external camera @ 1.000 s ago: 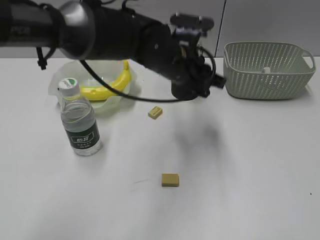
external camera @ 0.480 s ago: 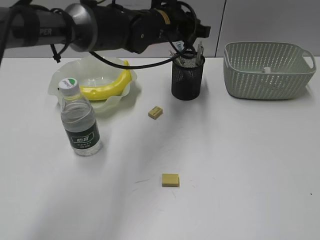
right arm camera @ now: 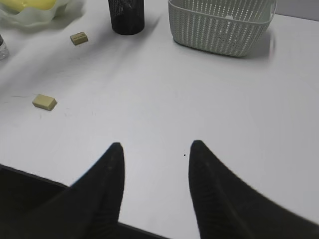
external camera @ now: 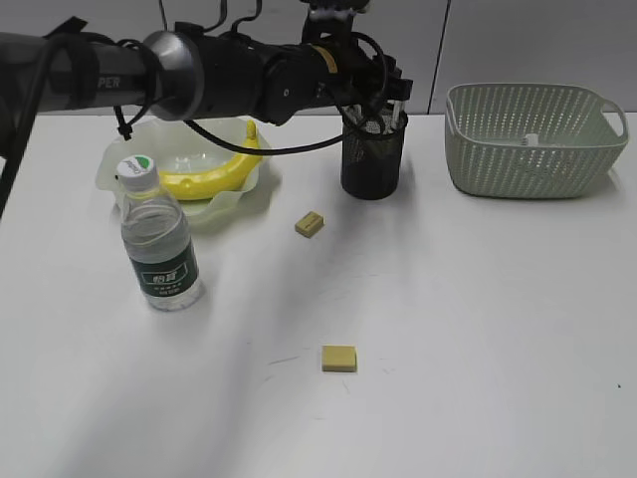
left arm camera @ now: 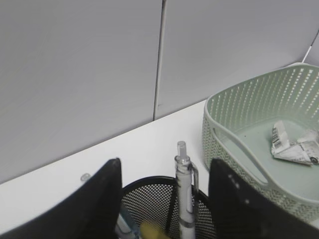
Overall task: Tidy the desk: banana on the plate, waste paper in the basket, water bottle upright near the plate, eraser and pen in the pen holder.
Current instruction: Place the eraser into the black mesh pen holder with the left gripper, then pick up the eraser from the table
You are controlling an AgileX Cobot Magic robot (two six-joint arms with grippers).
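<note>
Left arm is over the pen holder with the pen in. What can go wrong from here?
1. The left end effector straddles the upright pen in the pen holder; a sideways exit might snag the pen or tip the light mesh cup.
2. Two small tan blocks, likely erasers, remain on the desk; low and flat, so a grasp may slip.
3. Reaching the nearer block passes the water bottle, which could topple.

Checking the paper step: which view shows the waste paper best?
Left wrist view. The waste paper lies crumpled on the floor of the basket, seen from above with its print visible. Exterior view shows only a white scrap over the basket's front rim. Right wrist view shows just a small white speck above the rim.
</note>
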